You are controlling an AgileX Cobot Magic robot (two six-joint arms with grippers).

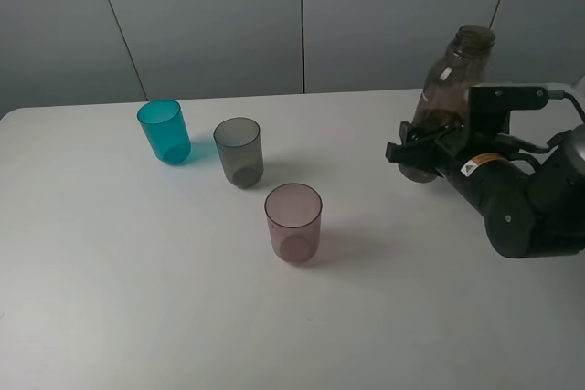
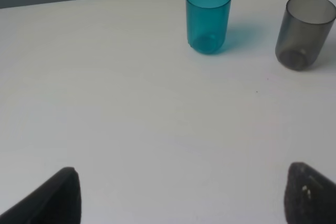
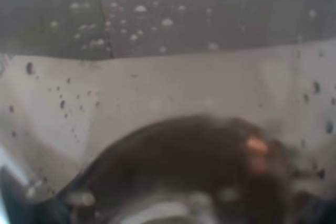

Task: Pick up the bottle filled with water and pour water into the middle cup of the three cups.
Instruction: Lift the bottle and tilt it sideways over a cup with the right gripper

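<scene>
We find the right end effector [image 1: 428, 148] closed on the lower body of the bottle [image 1: 452, 79], its black jaws pressed to either side of the smoky brown-grey plastic. The bottle is at the right of the scene, toward the far edge of the surface [image 1: 137, 317]. Its uncapped neck is uppermost and leans slightly to the right. We cannot tell whether its base touches the surface or hangs just clear of it. The right wrist view is blurred and shows only a dark brown mass close to the lens and droplets on a translucent wall. The dark right arm [image 1: 530, 198] reaches in from the right edge. We find the left end effector [image 2: 181, 198] spread wide and holding nothing, its two dark fingertips [image 2: 58, 200] well apart with bare surface between them; it lies outside the high view. The three cups [image 1: 239, 166] stand upright in a diagonal row left of centre, well apart from the bottle. The teal-blue cup [image 1: 164, 131] is farthest and leftmost. The middle cup [image 1: 239, 148], smoky grey, is just to its right and slightly nearer. The pinkish-mauve cup [image 1: 293, 222] is nearest. No cup touches another.
</scene>
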